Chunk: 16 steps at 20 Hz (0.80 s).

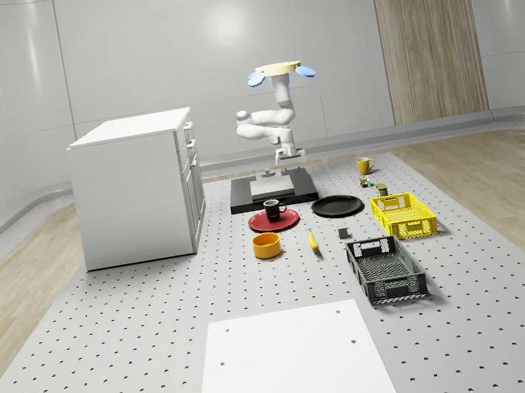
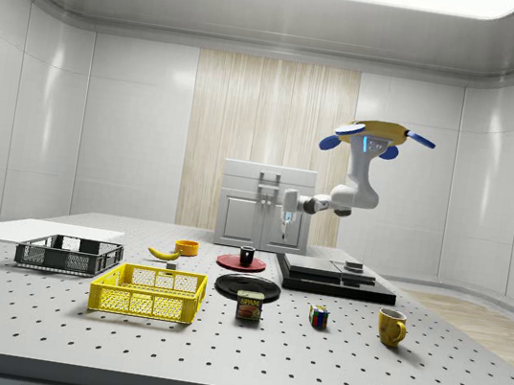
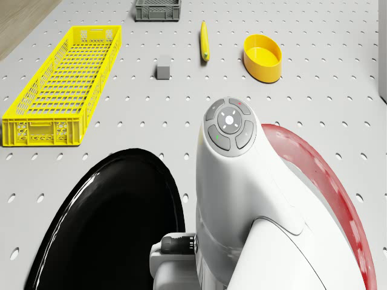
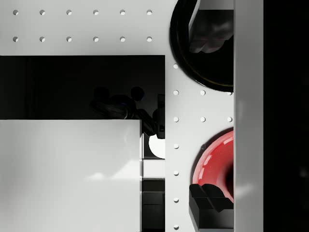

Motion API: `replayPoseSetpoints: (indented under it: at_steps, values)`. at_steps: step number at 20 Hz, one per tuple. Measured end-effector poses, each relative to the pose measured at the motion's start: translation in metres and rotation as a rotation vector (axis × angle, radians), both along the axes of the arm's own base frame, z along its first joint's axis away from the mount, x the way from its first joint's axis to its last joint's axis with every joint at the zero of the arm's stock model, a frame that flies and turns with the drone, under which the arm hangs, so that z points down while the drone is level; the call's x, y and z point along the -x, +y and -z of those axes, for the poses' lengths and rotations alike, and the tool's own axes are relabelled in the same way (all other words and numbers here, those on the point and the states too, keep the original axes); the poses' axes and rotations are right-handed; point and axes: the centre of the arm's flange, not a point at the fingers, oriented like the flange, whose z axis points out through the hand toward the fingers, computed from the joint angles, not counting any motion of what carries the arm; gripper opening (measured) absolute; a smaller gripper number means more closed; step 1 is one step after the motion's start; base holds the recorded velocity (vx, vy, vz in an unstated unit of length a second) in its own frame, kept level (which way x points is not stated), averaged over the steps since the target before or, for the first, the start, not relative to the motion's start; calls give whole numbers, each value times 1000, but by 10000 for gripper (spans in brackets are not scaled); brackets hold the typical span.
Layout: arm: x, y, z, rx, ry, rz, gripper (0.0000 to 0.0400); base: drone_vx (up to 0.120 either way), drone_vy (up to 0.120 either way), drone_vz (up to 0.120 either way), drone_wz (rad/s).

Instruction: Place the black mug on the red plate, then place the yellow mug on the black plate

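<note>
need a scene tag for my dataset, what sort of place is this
Probably a simulated robotics lab or test room: a wide perforated bench floor like an optical table, bare white panelled walls, and a drone carrying an arm, hovering over a black base platform.

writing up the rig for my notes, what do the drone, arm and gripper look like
The drone is a flat yellow disc body with blue rotor blades at its edges. The arm hanging under it is glossy white with rounded segments and grey joints. Its wrist link carries a round grey button pad with small red and green marks. The gripper is white with slim fingers. No loose cables show.
</note>
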Motion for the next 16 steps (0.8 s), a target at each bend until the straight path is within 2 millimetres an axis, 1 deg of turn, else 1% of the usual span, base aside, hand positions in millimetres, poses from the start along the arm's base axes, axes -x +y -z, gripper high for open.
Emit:
replayPoseSetpoints:
  at_steps: [16]
  values:
    - [0, 0, 0, 0, 0, 0, 400, -120, 120, 0, 0]
